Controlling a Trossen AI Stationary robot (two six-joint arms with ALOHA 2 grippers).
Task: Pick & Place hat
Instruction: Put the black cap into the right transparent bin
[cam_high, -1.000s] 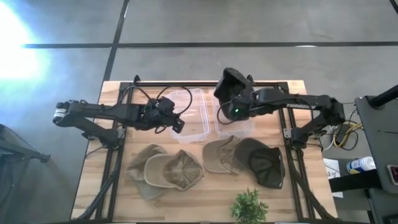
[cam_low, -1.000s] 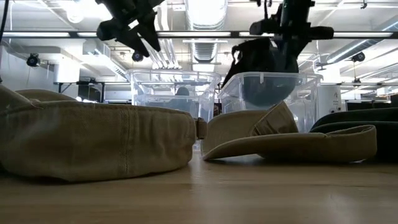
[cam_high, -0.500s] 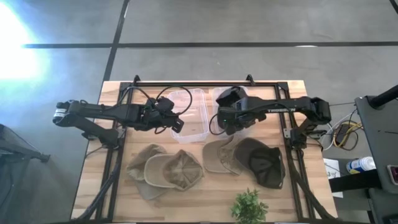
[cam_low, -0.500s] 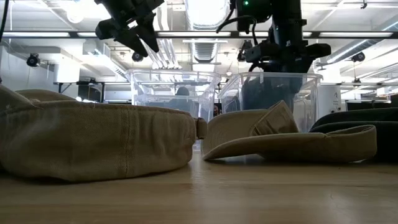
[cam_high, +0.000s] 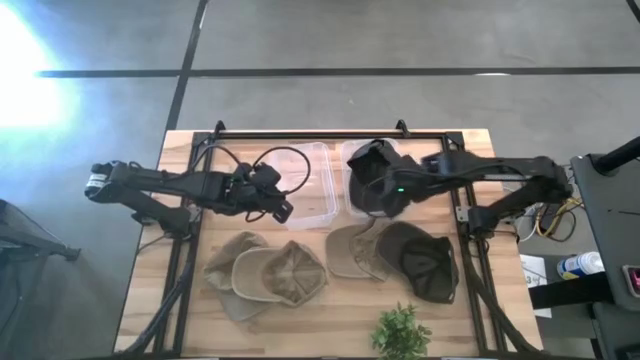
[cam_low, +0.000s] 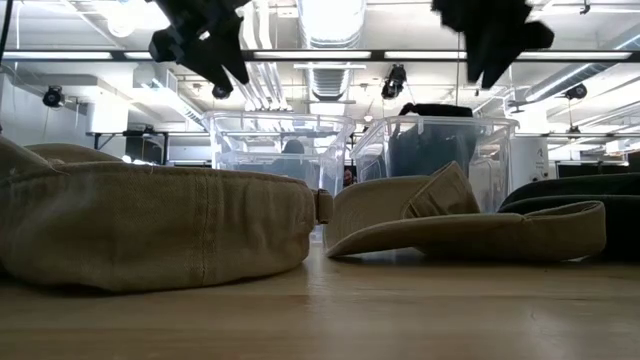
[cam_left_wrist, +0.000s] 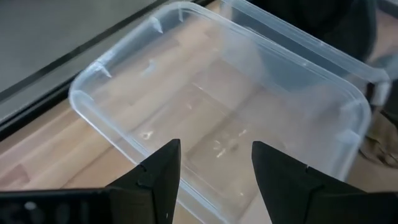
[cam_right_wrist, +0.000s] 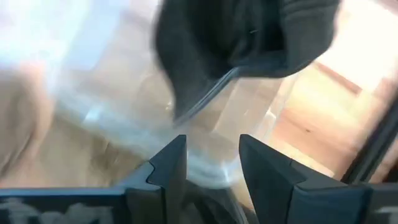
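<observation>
A dark hat (cam_high: 368, 160) lies crumpled inside the right clear bin (cam_high: 347, 150), and its top shows just over the rim (cam_low: 430, 108). My right gripper (cam_right_wrist: 211, 162) hovers open above the bin's near part (cam_high: 385, 200), with the dark hat (cam_right_wrist: 249, 37) ahead of its fingers and nothing between them. My left gripper (cam_left_wrist: 214, 168) hangs open over the near left corner of the left clear bin (cam_high: 315, 185), which has nothing in it. Three tan hats (cam_high: 265, 275) (cam_high: 355, 250) and a dark olive hat (cam_high: 420, 262) rest on the table's near half.
The two bins stand side by side at the table's far middle. A small green plant (cam_high: 400, 330) sits at the near edge. A black frame bar (cam_high: 310, 132) runs along the far edge. Bare wood shows at the near left and far right corners.
My right gripper has lowered the dark hat into the right bin, opened and let it go. It has then risen a little and moved toward the bin's near part. The hat now lies in the bin instead of hanging above it.
</observation>
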